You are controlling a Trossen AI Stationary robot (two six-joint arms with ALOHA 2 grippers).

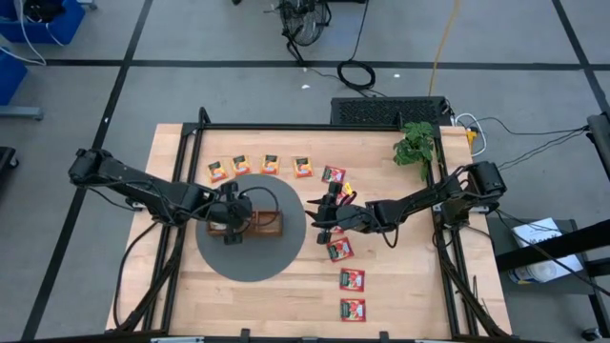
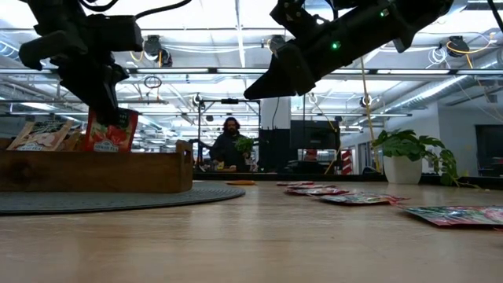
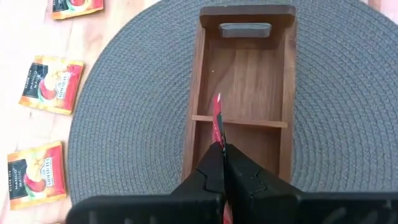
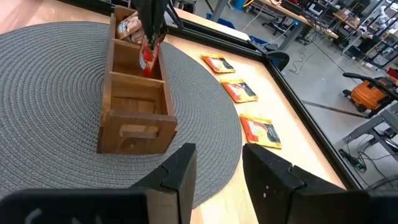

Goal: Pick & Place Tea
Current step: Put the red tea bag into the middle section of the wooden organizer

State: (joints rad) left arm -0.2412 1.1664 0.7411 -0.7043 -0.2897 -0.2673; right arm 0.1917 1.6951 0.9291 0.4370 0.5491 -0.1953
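L gripper (image 3: pixel 221 163) is clamped on a red tea packet (image 3: pixel 217 121), held on edge and hanging straight down over the wooden tray (image 3: pixel 195 93). The packet's lower edge sits just above or at the divider between two compartments; can't tell which side it will fall, prob. the middle one. Its long axis is vertical and its flat faces run along the tray's length, so a straight drop clears both side walls. The low view shows it upright just above the tray wall, w/ other packets already leaning in the end compartment beside it.

R gripper (image 4: pixel 217 168) hovers to the right of the grey mat (image 1: pixel 214 262), fingers parted and nothing between them. Nearest loose packets (image 1: pixel 340 250) lie flat on the table under and near it, so the R arm is closer to those. Orange packets (image 1: pixel 271 164) line the far side, well apart from both tools.
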